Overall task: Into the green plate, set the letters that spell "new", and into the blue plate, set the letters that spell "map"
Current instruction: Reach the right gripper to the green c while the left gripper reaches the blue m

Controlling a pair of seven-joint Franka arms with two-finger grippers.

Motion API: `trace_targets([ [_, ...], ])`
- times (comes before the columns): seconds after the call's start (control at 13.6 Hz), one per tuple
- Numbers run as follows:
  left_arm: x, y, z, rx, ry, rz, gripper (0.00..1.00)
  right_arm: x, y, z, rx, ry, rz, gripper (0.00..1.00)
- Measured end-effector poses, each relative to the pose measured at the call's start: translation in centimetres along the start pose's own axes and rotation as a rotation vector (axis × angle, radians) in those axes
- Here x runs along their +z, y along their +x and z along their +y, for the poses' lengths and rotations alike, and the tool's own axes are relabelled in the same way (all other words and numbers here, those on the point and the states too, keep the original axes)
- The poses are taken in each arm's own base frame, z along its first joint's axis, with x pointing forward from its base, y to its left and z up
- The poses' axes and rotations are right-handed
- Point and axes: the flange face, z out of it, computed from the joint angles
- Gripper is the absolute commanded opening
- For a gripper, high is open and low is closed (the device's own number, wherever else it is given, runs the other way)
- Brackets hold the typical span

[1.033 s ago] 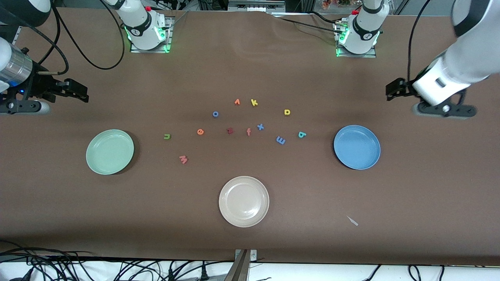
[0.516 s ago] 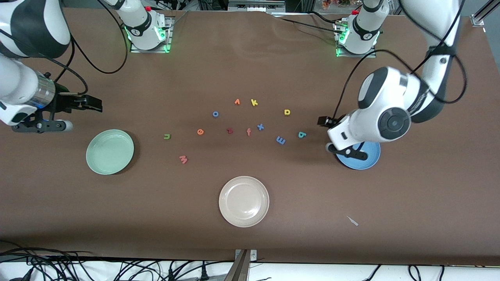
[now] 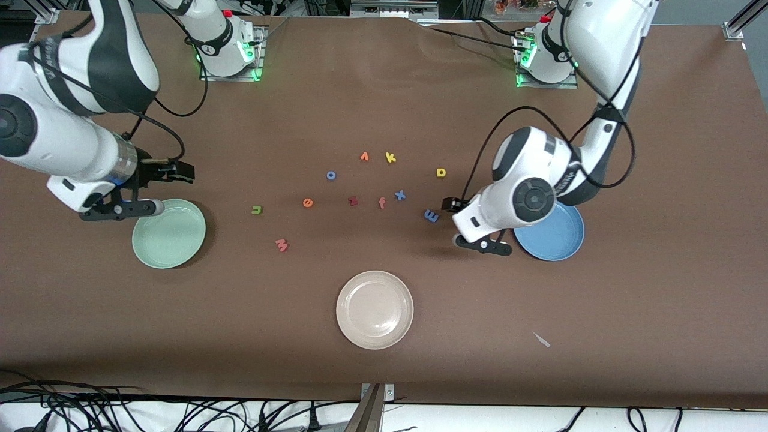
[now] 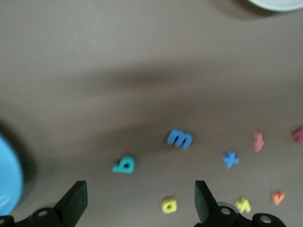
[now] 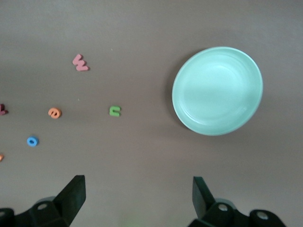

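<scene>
Letters first: none of the six is in a plate yet.

- "new" set: olive n, orange e and pinkish-red w lie loose on the tabletop. By the front view's clock, all sit around three o'clock of the green plate, with n the closest to it. The plate is bare.
- "map" set: blue m and yellow p lie at roughly nine and ten o'clock of the blue plate, which is also bare. The left arm hides teal a in the front view. The left wrist view shows a flat on the tabletop, just beside m.
- Left gripper: jaws spread wide and holding nothing, over the tabletop between m and the blue plate. In its wrist view a lies between the jaw tips, so a is probably the first pick.
- Right gripper: jaws spread and carrying nothing, over the tabletop at about twelve o'clock of the green plate's rim.
- Distractors: f, z, x and k sit untouched mid-table. The beige plate, at six o'clock of them, is bare.

Judgement: nothing is placed; all six transfers remain.
</scene>
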Motion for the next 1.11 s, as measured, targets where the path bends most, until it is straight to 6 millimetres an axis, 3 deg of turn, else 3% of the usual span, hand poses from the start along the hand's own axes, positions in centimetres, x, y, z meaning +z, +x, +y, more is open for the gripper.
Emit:
trace_targets([
  [0.22,3.3,-0.3,3.7,-0.197,0.006,0.031,1.00,6.0,0.7,-2.9,-0.040,0.015,0.073,1.00],
  [0.52,7.9,-2.3,9.5,-0.555,0.093,0.112,1.00,13.4,-0.3,-4.5,0.019,0.032,0.155,1.00],
  [0.89,9.1,-1.9,8.9,-0.912,0.085,0.131,1.00,19.5,-0.1,-6.7,0.125,0.052,0.165,1.00],
  [1.11,9.5,-2.0,8.9,-1.028,0.085,0.133,1.00,22.8,0.4,-7.5,0.170,0.056,0.146,1.00],
])
